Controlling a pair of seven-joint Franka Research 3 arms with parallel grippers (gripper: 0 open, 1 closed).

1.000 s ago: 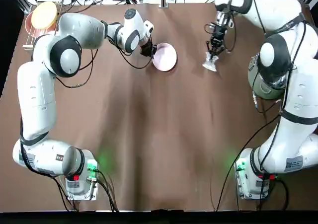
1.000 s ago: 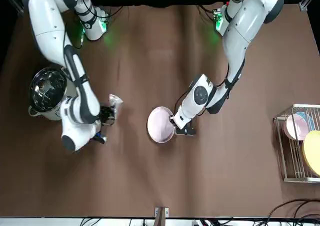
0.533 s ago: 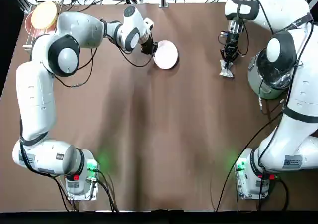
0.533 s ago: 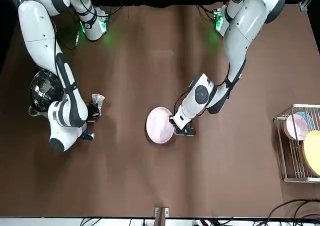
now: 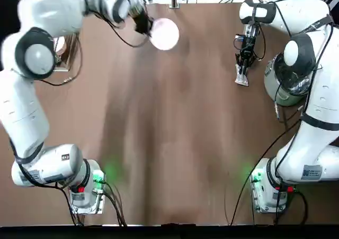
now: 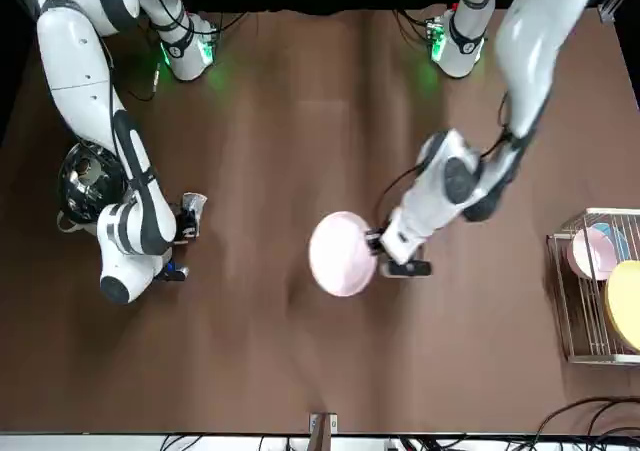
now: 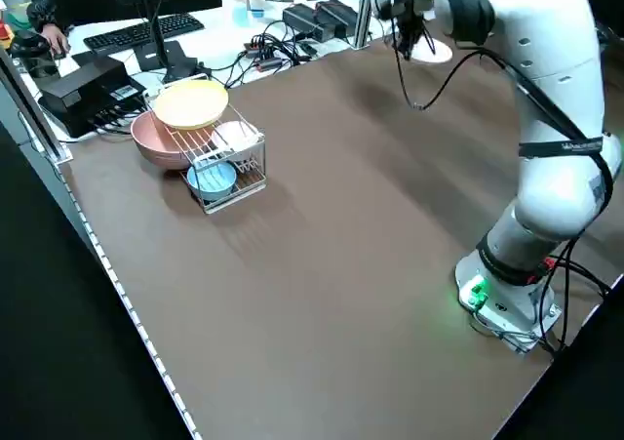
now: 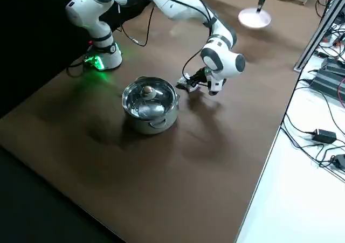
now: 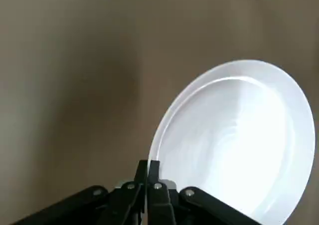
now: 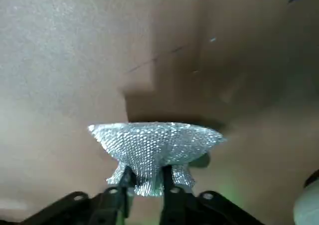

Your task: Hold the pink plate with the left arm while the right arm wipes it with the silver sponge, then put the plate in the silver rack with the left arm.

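My left claw (image 9: 148, 166) pinches the plate (image 9: 232, 145) away from the rack (image 6: 606, 359); I should slide it in edge first (gently!). My right claw (image 10: 148, 172), farther from the rack, releases the sponge (image 10: 152, 147).

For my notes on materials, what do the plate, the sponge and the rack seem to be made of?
Pink plate: probably glazed ceramic or plastic; smooth, glossy highlight.
Silver sponge: metallic-looking mesh, perhaps metal or coated fibre; fine sparkling weave.
Silver rack: likely metal wire; thin, shiny bars.
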